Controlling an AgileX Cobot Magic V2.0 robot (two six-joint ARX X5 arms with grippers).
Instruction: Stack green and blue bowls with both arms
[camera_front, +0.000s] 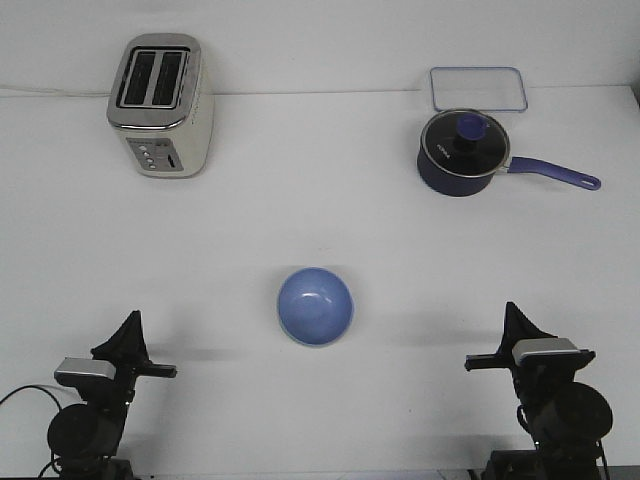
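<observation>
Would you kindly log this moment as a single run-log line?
blue bowl mid-table, no green bowl in sight, maybe already stacked | left gripper idle, holding nothing | right gripper idle, holding nothing | jaws unclear

Readable text: almost none
The saucepan (458, 157) bore a small white mark on its side, too tiny to be read

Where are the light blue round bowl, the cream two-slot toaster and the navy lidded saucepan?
light blue round bowl (315, 305), front view, inner base.
cream two-slot toaster (170, 135), front view, front face.
navy lidded saucepan (455, 170), front view, side wall.
</observation>
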